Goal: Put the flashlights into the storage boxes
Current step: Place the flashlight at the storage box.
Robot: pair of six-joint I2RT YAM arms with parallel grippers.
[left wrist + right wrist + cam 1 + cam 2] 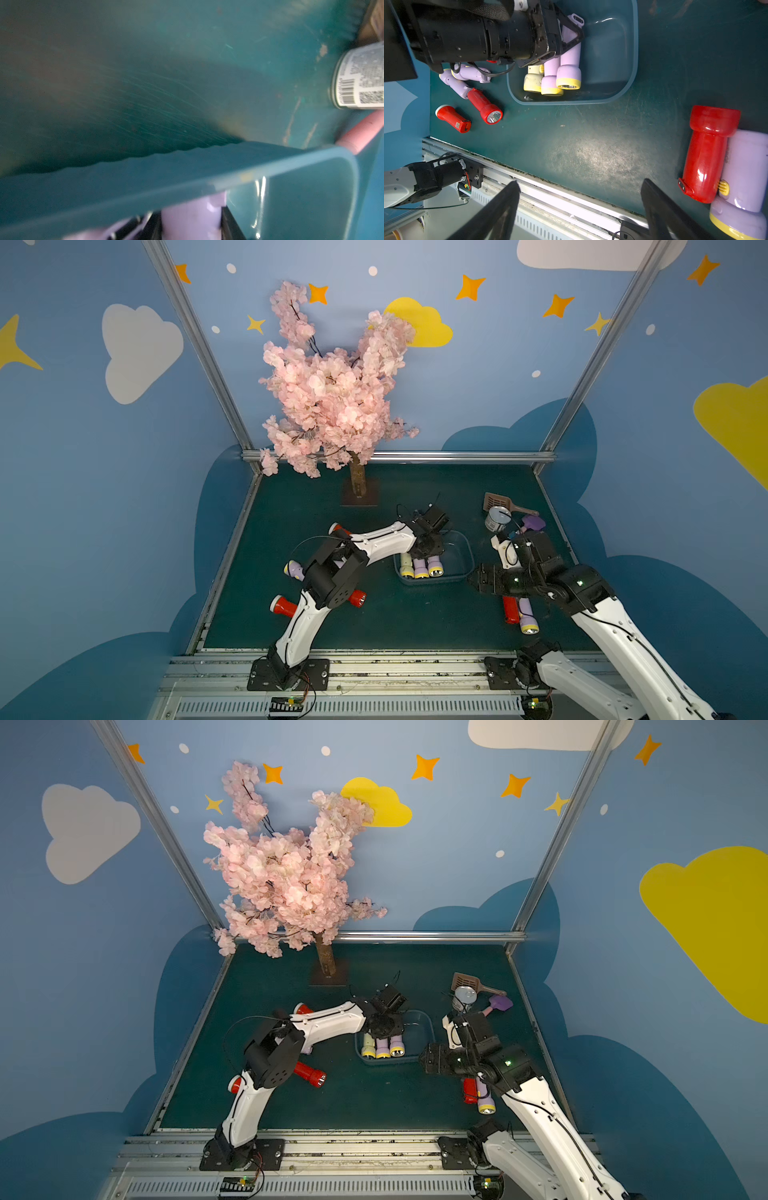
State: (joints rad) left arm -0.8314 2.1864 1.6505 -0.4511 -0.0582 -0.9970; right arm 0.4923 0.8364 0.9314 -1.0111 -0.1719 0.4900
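Observation:
The blue-grey storage box holds three flashlights side by side: a pale one and two lilac ones with yellow heads. My left gripper is over the box, shut on the tail of the outer lilac flashlight. Red flashlights and a lilac one lie under the left arm. A red and a lilac flashlight lie together beside my right gripper, which is open and holds nothing.
A silver can, a brown slotted scoop and a purple toy shovel sit at the back right. A pink blossom tree stands at the back. A metal rail runs along the front edge.

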